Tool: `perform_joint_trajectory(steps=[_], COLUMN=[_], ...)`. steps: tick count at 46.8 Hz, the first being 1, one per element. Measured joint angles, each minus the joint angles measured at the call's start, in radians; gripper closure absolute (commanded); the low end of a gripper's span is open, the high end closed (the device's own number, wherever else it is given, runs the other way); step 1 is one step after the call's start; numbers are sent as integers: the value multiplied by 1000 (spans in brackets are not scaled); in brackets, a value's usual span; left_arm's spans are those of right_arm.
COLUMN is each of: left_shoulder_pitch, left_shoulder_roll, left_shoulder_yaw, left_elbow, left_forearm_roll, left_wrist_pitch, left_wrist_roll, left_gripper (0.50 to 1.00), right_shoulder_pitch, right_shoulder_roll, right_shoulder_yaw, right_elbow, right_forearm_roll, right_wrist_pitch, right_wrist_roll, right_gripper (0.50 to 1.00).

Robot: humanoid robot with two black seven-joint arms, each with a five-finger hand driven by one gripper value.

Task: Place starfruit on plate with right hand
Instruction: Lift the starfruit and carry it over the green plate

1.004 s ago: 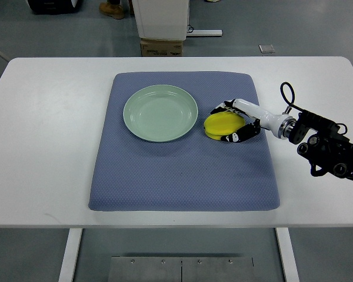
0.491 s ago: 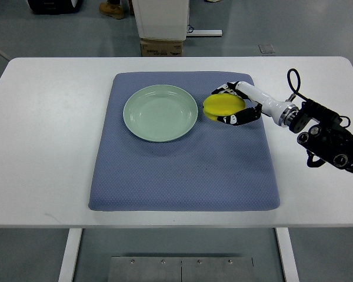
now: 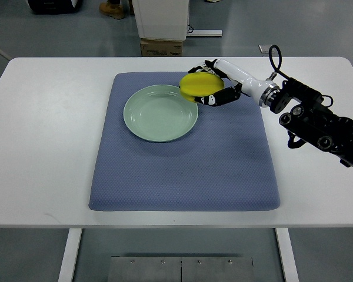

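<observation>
Now the fingers of the right hand curl around the starfruit, holding it just beyond the plate's upper right rim, seemingly lifted above the blue mat. To do this step well, the hand should likely carry the fruit further over the plate's middle, lower it gently, and only then loosen. The fruit sits cupped between thumb and fingers. The white desk carries the mat.
</observation>
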Motion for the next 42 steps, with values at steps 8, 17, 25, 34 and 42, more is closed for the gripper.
perform_joint_trajectory(steps=[8, 17, 25, 34, 42], left_shoulder_pitch=[1, 1, 0, 1, 1], left_shoulder_roll=[0, 0, 0, 0, 0], left_shoulder_yaw=[0, 0, 0, 0, 0], left_elbow=[0, 0, 0, 0, 0], left_forearm_roll=[0, 0, 0, 0, 0], left_wrist_pitch=[0, 0, 0, 0, 0], left_wrist_roll=[0, 0, 0, 0, 0], left_gripper=[500, 500, 500, 500, 500], right_shoulder_pitch=[38, 49, 61, 74, 77], right_shoulder_roll=[67, 148, 160, 161, 161], right_shoulder_yaw=[-2, -3, -22, -94, -148], right_elbow=[-6, -24, -33, -42, -36], right_forearm_roll=[12, 13, 11, 10, 6], right_wrist_pitch=[1, -6, -9, -9, -9], right_wrist_roll=[-42, -96, -133, -165, -197], right_gripper=[1000, 1000, 1000, 1000, 1000])
